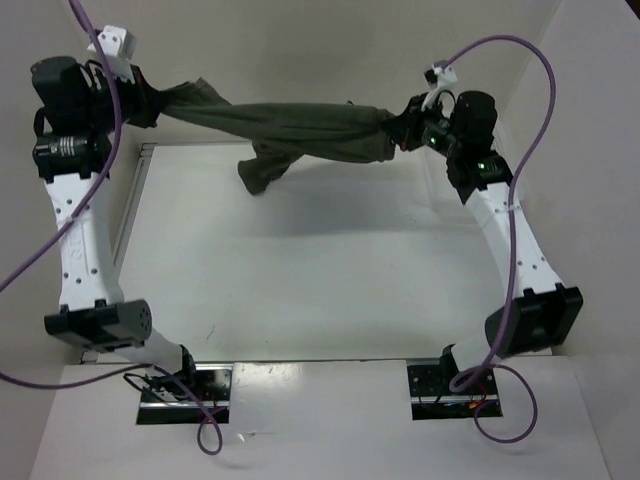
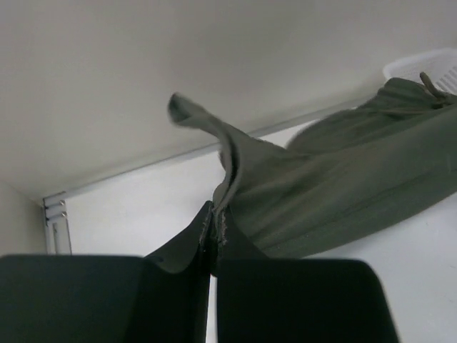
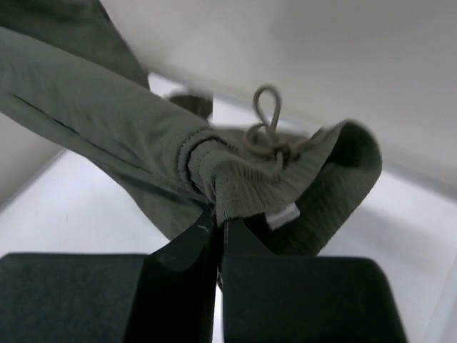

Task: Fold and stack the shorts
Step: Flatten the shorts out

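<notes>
The dark olive-green shorts (image 1: 290,122) hang stretched in the air between my two grippers, above the far part of the white table (image 1: 300,270). One leg droops down near the middle (image 1: 262,172). My left gripper (image 1: 148,100) is shut on a thin hem edge of the shorts (image 2: 335,186) at the far left; the pinch shows in the left wrist view (image 2: 214,221). My right gripper (image 1: 405,125) is shut on the ribbed waistband (image 3: 250,179) with its drawstring bow (image 3: 268,132) at the far right; the pinch shows in the right wrist view (image 3: 220,218).
A white basket (image 2: 428,68) shows at the right edge of the left wrist view, behind the cloth. White walls close in the table at the back and sides. A metal rail (image 1: 135,200) runs along the table's left edge.
</notes>
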`<state>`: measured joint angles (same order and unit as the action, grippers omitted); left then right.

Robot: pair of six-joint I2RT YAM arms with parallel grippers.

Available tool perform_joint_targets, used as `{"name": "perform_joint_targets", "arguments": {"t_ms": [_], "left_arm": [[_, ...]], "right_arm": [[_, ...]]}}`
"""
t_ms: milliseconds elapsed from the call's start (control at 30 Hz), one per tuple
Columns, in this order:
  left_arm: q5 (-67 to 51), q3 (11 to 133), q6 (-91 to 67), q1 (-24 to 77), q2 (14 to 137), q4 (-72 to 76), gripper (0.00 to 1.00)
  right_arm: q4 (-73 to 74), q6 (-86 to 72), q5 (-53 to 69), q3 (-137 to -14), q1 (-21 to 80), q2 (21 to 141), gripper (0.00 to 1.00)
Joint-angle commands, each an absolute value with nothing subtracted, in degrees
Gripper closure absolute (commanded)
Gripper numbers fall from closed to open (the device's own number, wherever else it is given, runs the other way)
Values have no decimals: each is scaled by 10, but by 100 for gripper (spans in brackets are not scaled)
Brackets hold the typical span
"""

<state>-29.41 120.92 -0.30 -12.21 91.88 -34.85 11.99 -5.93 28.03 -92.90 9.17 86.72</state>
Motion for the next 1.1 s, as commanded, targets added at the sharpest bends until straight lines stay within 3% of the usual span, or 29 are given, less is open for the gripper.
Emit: {"name": "perform_joint_targets", "arguments": {"t_ms": [0, 133, 367, 633, 833, 933, 967, 1067], "left_arm": [[-294, 1063, 0, -127, 869, -415, 100], [-272, 861, 0, -127, 796, -443, 100], [-199, 626, 0, -90, 752, -475, 100], [-157, 643, 0, -83, 758, -508, 100], [-105, 662, 0, -69, 751, -571, 89], [-94, 647, 0, -45, 737, -607, 80], [-94, 641, 0, -45, 731, -631, 72], [-99, 627, 0, -38, 731, -661, 63]], "right_arm": [[112, -24, 282, -817, 112, 783, 100], [133, -43, 327, -670, 117, 752, 100], [219, -33, 242, -539, 194, 746, 100], [299, -19, 247, -540, 206, 758, 89], [401, -14, 198, -610, 230, 745, 77], [458, -19, 191, -651, 243, 738, 57], [487, -19, 191, -661, 249, 733, 39], [500, -27, 177, -681, 249, 711, 23]]}}
